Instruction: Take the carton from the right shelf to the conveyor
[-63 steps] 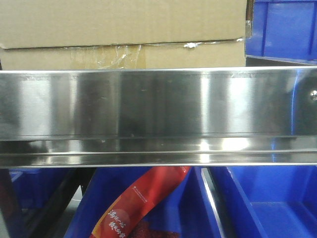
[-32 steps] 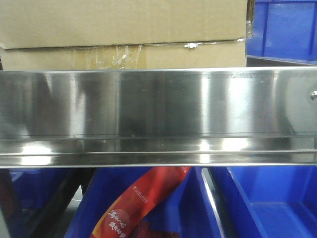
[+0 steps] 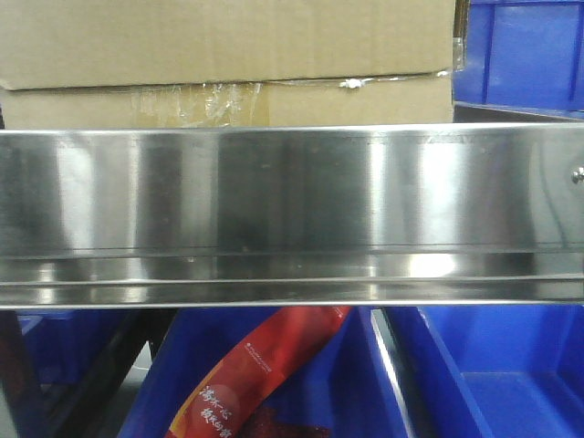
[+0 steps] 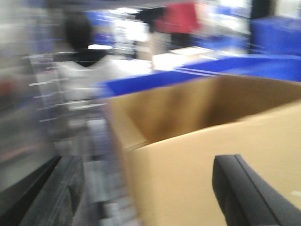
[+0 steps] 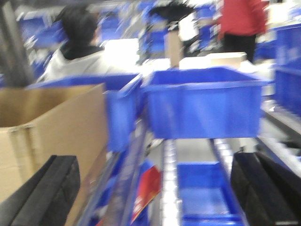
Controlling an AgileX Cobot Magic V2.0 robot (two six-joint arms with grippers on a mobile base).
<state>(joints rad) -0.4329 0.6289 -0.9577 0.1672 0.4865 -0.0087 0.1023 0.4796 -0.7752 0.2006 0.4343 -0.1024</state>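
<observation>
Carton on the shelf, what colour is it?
The carton is plain light brown cardboard, clearest in the front-facing view.

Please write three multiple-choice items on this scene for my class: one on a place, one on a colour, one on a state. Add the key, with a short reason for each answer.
1. Where does the carton sit?
A. On the shelf, behind its front lip
B. Inside a bin below the shelf
C. On the floor

2. What colour is the bin right of the carton?
A. Green
B. Yellow
C. Blue

3. What state is the carton's top in?
A. Taped shut
B. Open
C. Covered by a lid

Key:
1 A, because the front view shows the carton rising just behind the shelf's lip.
2 C, because the front view shows the bin's wall plainly blue.
3 B, because the left wrist view looks down into the carton's bare brown inside.
</observation>
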